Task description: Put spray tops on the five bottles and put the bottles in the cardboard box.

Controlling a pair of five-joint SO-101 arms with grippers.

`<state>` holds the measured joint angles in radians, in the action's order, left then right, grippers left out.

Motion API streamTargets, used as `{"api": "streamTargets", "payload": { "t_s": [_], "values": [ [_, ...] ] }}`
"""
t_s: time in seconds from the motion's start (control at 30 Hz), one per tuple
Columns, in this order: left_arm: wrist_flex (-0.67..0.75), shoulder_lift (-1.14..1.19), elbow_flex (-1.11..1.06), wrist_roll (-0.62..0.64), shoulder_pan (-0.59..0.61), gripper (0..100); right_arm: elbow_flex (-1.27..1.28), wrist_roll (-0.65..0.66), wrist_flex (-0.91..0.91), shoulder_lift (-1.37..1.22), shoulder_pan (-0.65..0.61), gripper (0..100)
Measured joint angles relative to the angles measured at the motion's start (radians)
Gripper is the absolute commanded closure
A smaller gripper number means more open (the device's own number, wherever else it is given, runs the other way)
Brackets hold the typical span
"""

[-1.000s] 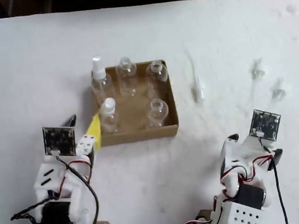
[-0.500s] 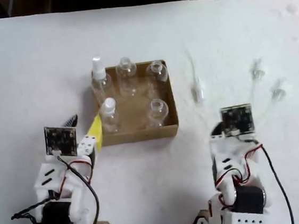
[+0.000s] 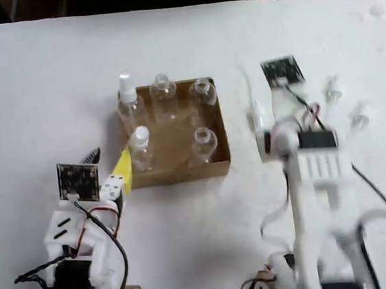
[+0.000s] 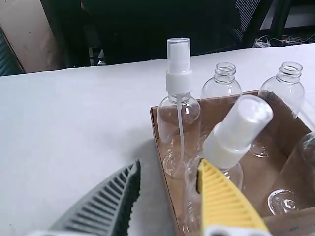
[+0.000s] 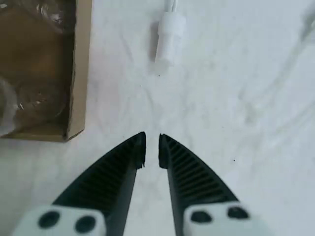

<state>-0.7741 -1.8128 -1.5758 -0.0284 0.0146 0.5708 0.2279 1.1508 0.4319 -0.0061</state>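
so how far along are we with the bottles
Done: all five bottles stand in the cardboard box, and the two capped bottles wear spray tops. In hand: nothing held; the right hand hangs near one loose spray top. Left: three open bottles need tops; two more tops lie farther from the box.

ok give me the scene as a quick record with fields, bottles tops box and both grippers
cardboard box: holds all five bottles
capped bottles: two, on the side toward the left arm
open bottles: three, no tops
loose spray tops: three on the table, right of the box
left gripper: open, at the box's near corner
right gripper: nearly shut, empty, pointing at the nearest one
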Motion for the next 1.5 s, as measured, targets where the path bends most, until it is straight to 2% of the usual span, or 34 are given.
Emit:
{"api": "streamTargets", "payload": {
  "t_s": [0.1, 0.2, 0.43, 0.67, 0.97, 1.03, 1.13, 1.33, 1.4, 1.5],
  "values": [
    [0.0, 0.0, 0.0, 0.0, 0.0, 82, -0.149, -0.054, 0.002, -0.238, -0.002, 82.2],
    [0.0, 0.0, 0.0, 0.0, 0.0, 82, -0.284, -0.074, 0.032, -0.414, 0.002, 81.1],
    [0.0, 0.0, 0.0, 0.0, 0.0, 82, -0.554, -0.078, 0.061, -0.628, -0.002, 81.1],
    [0.0, 0.0, 0.0, 0.0, 0.0, 82, -0.694, 0.055, 0.064, -0.83, -0.017, 81.1],
    [0.0, 0.0, 0.0, 0.0, 0.0, 82, -0.832, 0.077, 0.064, -1.0, -0.015, 81.3],
    [0.0, 0.0, 0.0, 0.0, 0.0, 82, -0.858, 0.08, 0.064, -1.046, -0.015, 85.5],
    [0.0, 0.0, 0.0, 0.0, 0.0, 82, -0.899, 0.094, 0.064, -1.086, -0.009, 98.5],
    [0.0, 0.0, 0.0, 0.0, 0.0, 82, -0.987, 0.301, 0.078, -1.109, 0.04, 95.4],
    [0.0, 0.0, 0.0, 0.0, 0.0, 82, -1.017, 0.423, 0.114, -1.109, 0.071, 95.4],
    [0.0, 0.0, 0.0, 0.0, -0.002, 82, -1.048, 0.678, 0.199, -1.109, 0.117, 95.4]
  ]
}}
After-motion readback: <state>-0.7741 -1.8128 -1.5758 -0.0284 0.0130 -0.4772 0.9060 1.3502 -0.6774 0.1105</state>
